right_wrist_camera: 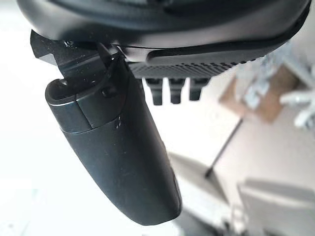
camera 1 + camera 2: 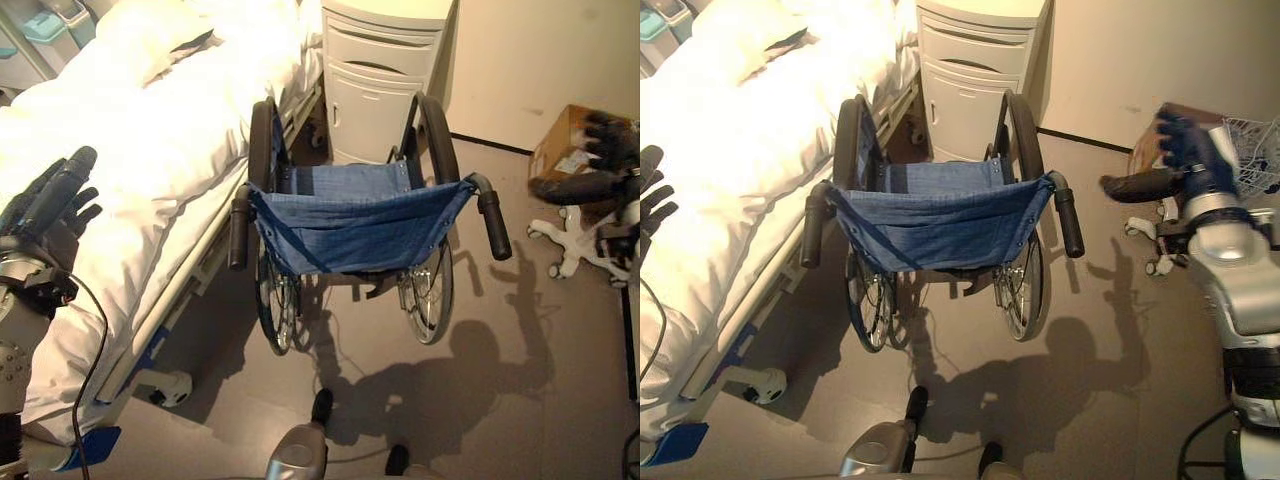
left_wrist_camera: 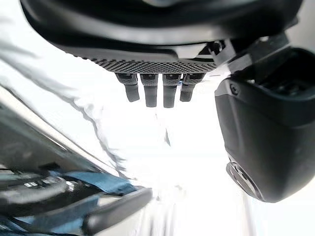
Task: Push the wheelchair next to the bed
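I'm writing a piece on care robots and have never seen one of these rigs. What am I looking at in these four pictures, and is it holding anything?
This is a two-legged humanoid robot with silver-grey arms and dark fingered hands. The two wide pictures come from a stereo camera on its head, looking down. The two close-ups come from cameras on its wrists, looking along each hand. In front stands a folding wheelchair with a blue fabric seat and black push handles, beside a hospital bed with white bedding and facing a white bedside cabinet. The left hand hangs over the bed, and the right hand is raised to the right of the wheelchair. Both are open and hold nothing; neither touches the handles.
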